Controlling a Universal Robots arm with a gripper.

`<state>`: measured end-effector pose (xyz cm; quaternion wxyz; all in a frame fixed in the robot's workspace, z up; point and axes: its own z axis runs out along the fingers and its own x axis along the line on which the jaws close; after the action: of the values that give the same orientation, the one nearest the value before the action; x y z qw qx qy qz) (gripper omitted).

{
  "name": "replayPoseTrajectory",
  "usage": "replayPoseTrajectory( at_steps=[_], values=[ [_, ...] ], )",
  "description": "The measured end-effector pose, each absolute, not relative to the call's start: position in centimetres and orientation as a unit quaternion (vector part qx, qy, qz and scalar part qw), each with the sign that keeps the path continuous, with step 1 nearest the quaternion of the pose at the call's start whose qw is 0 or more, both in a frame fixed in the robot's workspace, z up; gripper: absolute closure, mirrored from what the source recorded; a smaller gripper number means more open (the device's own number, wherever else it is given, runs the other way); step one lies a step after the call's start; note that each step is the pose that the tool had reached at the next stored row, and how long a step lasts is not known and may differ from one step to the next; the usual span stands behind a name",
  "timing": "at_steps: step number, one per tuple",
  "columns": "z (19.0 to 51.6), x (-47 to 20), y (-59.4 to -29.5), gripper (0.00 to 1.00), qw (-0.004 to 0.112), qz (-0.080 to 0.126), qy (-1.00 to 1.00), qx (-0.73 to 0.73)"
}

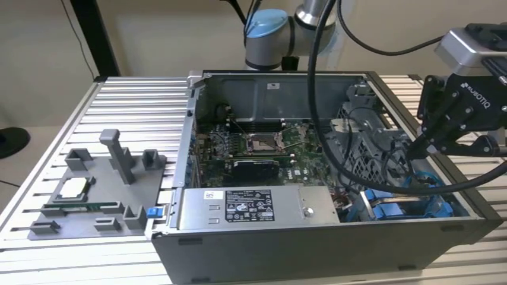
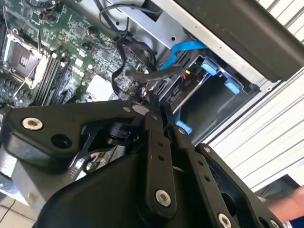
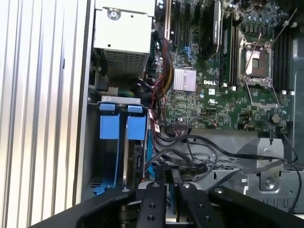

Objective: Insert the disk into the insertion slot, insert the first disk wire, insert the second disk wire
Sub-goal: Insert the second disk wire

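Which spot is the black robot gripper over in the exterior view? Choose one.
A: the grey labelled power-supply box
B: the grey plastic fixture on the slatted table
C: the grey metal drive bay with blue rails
C: the gripper hangs over the blue-railed drive bay at the exterior view's right.

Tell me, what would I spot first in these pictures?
Probably the open grey metal computer case on the ribbed aluminium table, with its green circuit board showing inside. Next, the bright blue plastic rails and tabs of the drive bay, in the case's corner at the exterior view's right. The black end effector sits just above them, fingers nearly together.
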<state>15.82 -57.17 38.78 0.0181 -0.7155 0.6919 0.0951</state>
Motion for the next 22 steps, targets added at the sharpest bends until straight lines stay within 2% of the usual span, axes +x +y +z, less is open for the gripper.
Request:
replayPoseTrajectory(
  at_steps=[5, 12, 22],
  values=[
    [38.8, 14.7, -57.5, 1.0, 0.02, 0.094, 0.692, -0.716],
    [38.5, 13.4, -58.2, 1.0, 0.039, 0.074, 0.691, -0.718],
    [37.6, 12.6, -59.0, 1.0, 0.055, 0.058, 0.69, -0.72]
  ],
)
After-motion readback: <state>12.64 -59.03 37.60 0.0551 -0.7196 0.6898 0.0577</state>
